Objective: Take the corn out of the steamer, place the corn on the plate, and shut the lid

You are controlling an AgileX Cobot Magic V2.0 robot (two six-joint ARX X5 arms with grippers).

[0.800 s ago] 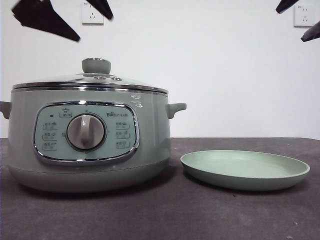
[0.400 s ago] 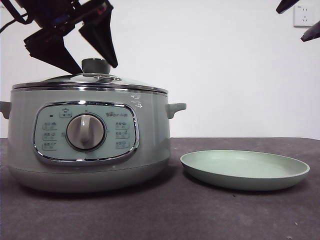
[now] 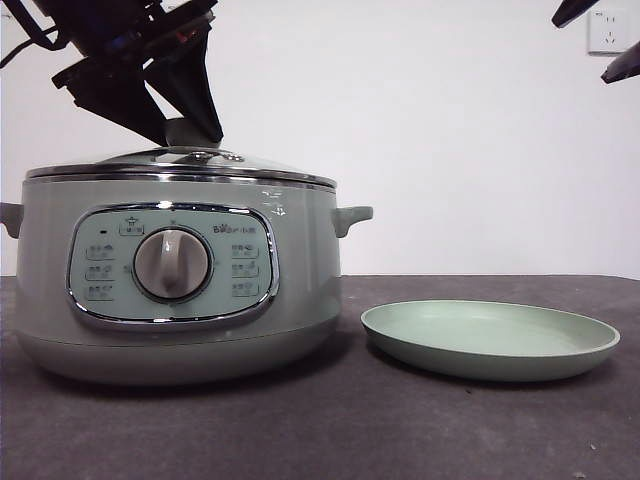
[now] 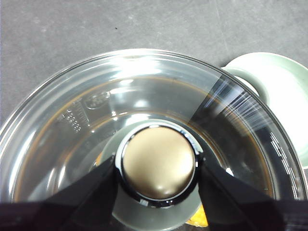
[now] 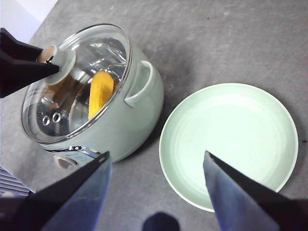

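The pale green steamer (image 3: 170,290) stands at the left of the table with the glass lid (image 3: 200,162) on it. My left gripper (image 3: 178,125) has come down from above, and its jaws press both sides of the lid's knob (image 4: 158,163), shut on it. Through the glass in the right wrist view, the yellow corn (image 5: 101,94) lies inside the steamer (image 5: 134,120). The plate (image 3: 490,340) sits bare to the right of the pot. My right gripper (image 5: 156,156) hangs open high above the plate (image 5: 231,144), seen as black tips (image 3: 590,45) in the front view's top right corner.
The dark grey table runs in front of and to the right of the plate. A white wall with a socket (image 3: 607,32) stands behind. The pot's side handle (image 3: 352,216) juts toward the plate.
My left gripper came down from the top left onto the lid's knob, and its jaws narrowed onto it. The right arm, lid, pot and plate have not moved.
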